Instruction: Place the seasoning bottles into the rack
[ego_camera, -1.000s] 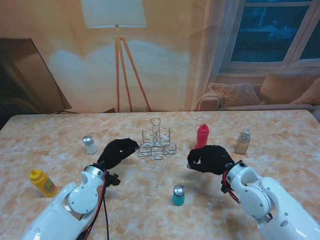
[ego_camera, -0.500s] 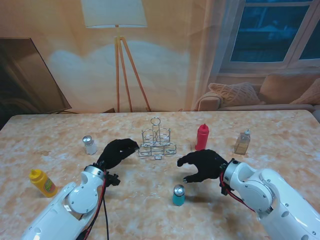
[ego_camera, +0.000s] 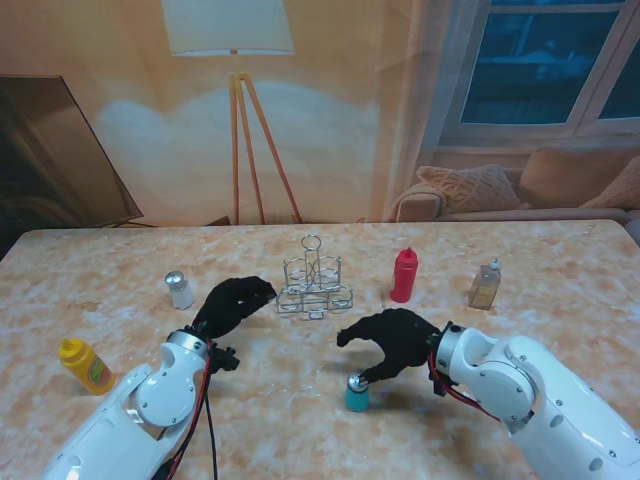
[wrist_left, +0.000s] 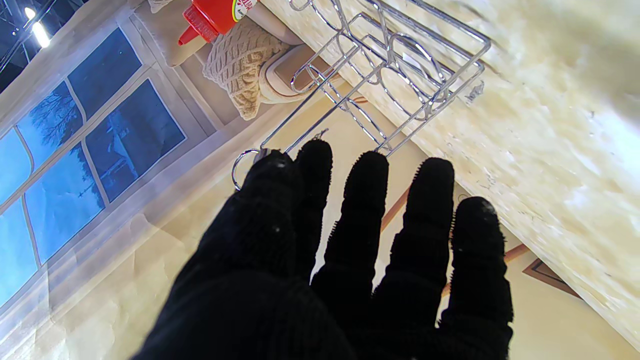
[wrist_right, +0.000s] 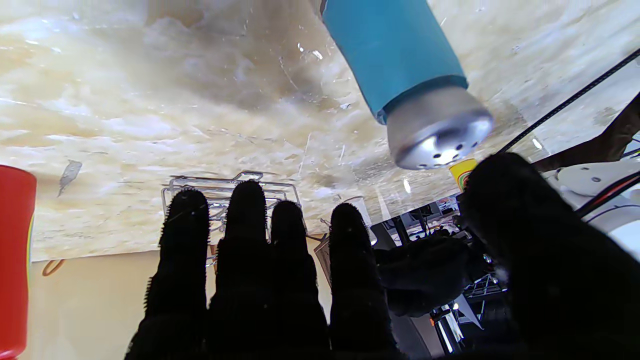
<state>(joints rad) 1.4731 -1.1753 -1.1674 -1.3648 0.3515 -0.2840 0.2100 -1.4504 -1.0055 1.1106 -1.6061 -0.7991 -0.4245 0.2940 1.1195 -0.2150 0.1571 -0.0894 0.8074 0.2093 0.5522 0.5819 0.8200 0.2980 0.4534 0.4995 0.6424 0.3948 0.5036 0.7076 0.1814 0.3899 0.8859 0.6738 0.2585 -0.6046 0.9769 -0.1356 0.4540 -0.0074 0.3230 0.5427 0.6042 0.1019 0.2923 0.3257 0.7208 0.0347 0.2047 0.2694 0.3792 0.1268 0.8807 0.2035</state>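
- Wire rack (ego_camera: 315, 278): stands upright near the middle of the table (ego_camera: 560, 270), with a ring handle on top. All compartments visible in the left wrist view hold nothing (wrist_left: 400, 65).
- Teal shaker (ego_camera: 357, 391): stands upright on the table, nearer to me than the rack and well apart from it. It has a teal body and a perforated metal cap (wrist_right: 440, 135).
- Right hand (ego_camera: 385, 342): hangs just over the teal shaker, fingers spread and curved, grasping nothing. In the stand view the thumb tip sits at the shaker's cap; whether it touches cannot be told. In the right wrist view the four fingers (wrist_right: 240, 240) and the thumb lie on opposite sides of the cap, with a gap showing.
- Red bottle (ego_camera: 404, 275): upright, just to the right of the rack.
- Amber glass bottle (ego_camera: 485, 285): upright, farther right, apart from the red bottle.
- White shaker (ego_camera: 179, 290): upright, to the left of the rack.
- Left hand (ego_camera: 232, 305): lies between the white shaker and the rack, fingers extended toward the rack, grasping nothing. The fingertips (wrist_left: 370, 170) are near the rack's wire frame; contact cannot be told.
- Yellow bottle (ego_camera: 85, 365): at the table's left edge, well apart from the rest.
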